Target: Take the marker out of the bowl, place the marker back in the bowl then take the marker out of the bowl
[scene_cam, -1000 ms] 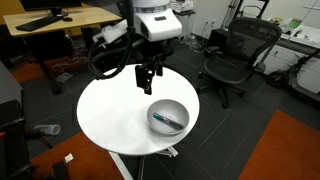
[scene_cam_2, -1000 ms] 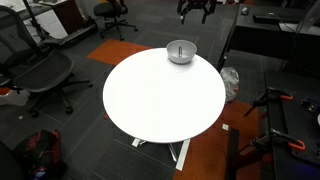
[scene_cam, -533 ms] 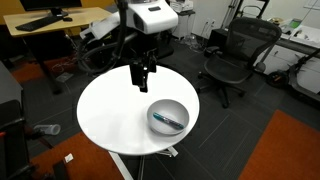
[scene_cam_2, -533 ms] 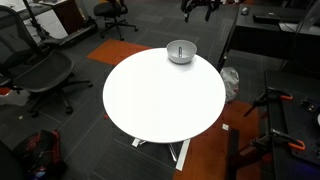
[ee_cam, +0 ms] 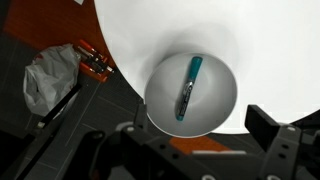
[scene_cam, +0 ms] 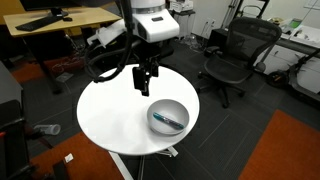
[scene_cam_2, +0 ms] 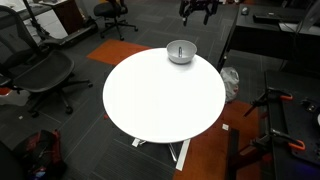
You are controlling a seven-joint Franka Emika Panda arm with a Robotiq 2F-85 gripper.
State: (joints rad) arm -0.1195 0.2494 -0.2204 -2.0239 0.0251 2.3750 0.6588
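The shiny grey bowl stands near the edge of the round white table. The teal-blue marker lies inside it. My gripper hangs open and empty above the table, beside and above the bowl. In the wrist view the bowl sits between my spread fingers with the marker lying slanted in its middle, and my gripper is well above it. In an exterior view the bowl is at the table's far edge with my gripper above and behind it.
Black office chairs stand around the table. A wooden desk is behind it. A crumpled plastic bag and an orange-black tool lie on the floor by the table's edge. Orange carpet lies nearby.
Half a second ago the gripper stood at the same height; it has hardly moved. The marker and bowl have not moved.
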